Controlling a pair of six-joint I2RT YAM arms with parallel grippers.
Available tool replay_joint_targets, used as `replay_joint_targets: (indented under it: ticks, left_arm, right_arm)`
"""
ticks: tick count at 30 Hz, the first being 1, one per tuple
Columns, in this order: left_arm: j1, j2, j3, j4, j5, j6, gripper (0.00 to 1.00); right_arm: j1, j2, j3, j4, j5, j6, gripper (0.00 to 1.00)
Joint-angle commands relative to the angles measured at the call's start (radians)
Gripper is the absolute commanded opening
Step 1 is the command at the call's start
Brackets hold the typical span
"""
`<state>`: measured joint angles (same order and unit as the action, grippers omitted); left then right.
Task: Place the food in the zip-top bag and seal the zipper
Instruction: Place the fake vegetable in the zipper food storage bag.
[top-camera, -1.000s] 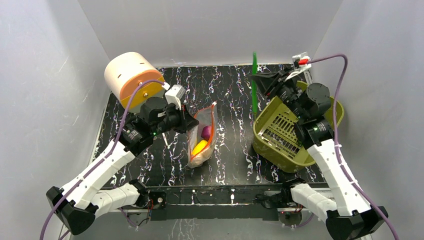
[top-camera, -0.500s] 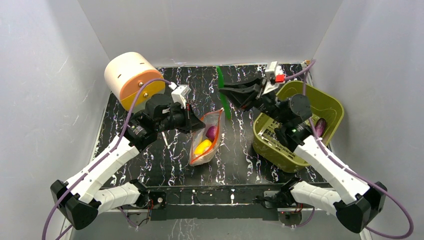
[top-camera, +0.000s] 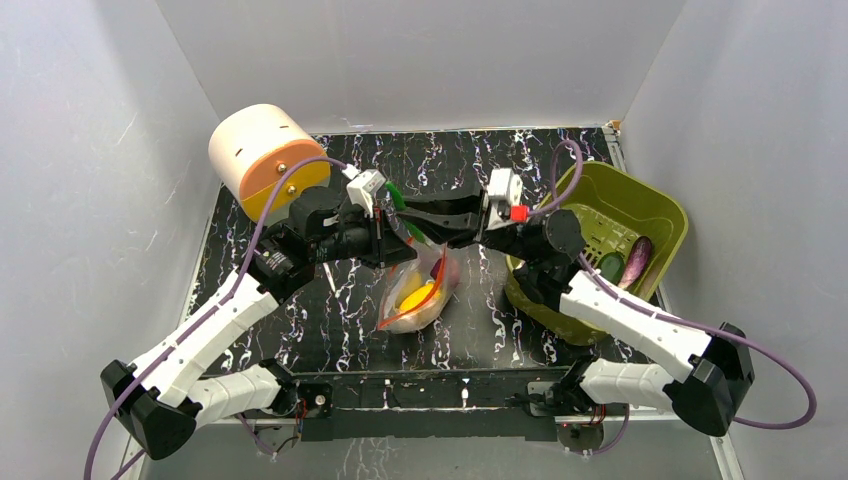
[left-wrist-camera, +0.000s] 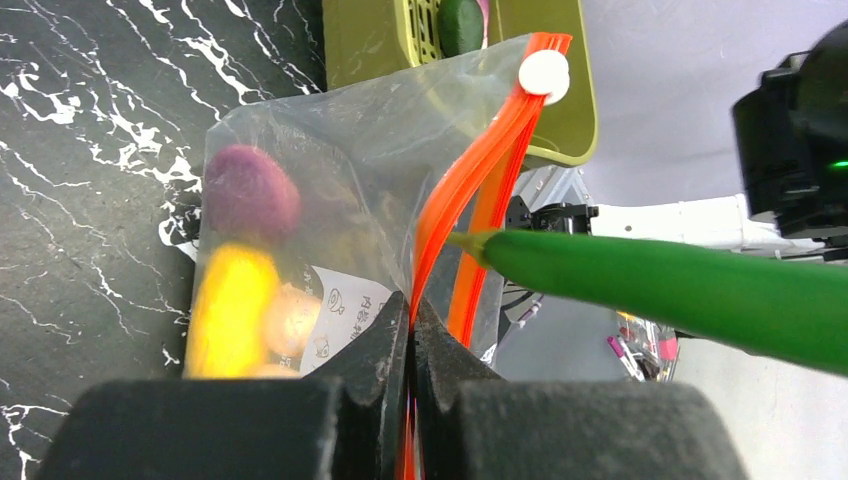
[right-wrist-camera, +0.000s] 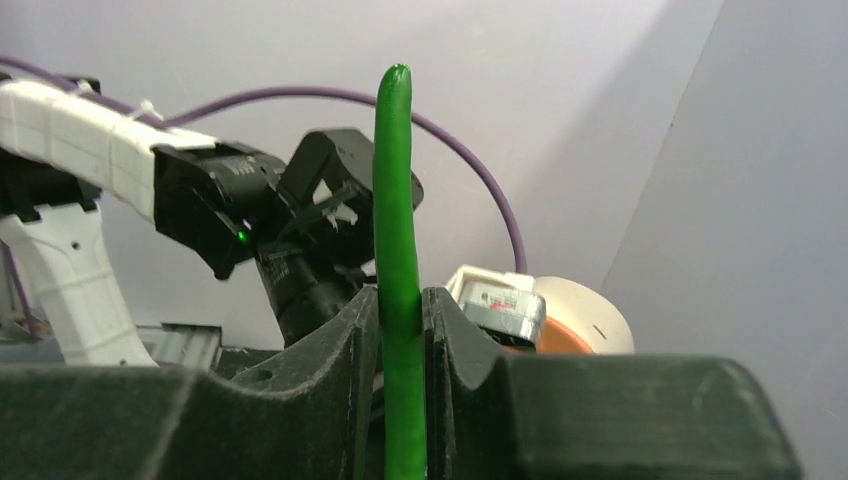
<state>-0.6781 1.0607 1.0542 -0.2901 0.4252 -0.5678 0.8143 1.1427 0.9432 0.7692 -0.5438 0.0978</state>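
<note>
The orange strip (left-wrist-camera: 478, 160) of the bag (left-wrist-camera: 350, 140) is clamped in the closed left claw (left-wrist-camera: 411, 312). The green piece (right-wrist-camera: 394, 180), tip just beyond that claw, is pinched in the closed right claw (right-wrist-camera: 401, 305).

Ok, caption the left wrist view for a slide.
Left gripper pinching the orange-red zipper strip of the clear plastic bag, long green toy vegetable at its opening.
</note>
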Motion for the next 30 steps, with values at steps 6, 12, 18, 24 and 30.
replay_joint_targets:
  ticks: [6,12,18,24,30]
  left_arm:
    - [-0.005,-0.045,0.015,0.044,0.115,-0.014,0.0]
    - [-0.004,-0.059,0.012,0.034,0.091,-0.007,0.0]
    - [-0.005,-0.054,0.002,0.027,0.051,0.007,0.0]
    - [-0.005,-0.06,0.003,-0.022,-0.095,0.055,0.0]
    - [-0.005,-0.051,0.012,-0.05,-0.208,0.099,0.0]
  right_arm:
    - [0.003,-0.14,-0.185,-0.084,0.009,-0.365,0.21]
    - [0.002,-0.233,-0.244,-0.319,-0.012,-0.603,0.25]
    - [0.003,-0.215,-0.216,-0.428,-0.025,-0.604,0.27]
    - [0.003,-0.22,-0.171,-0.39,0.116,-0.315,0.36]
    - [0.003,-0.206,-0.027,-0.61,0.348,0.027,0.38]
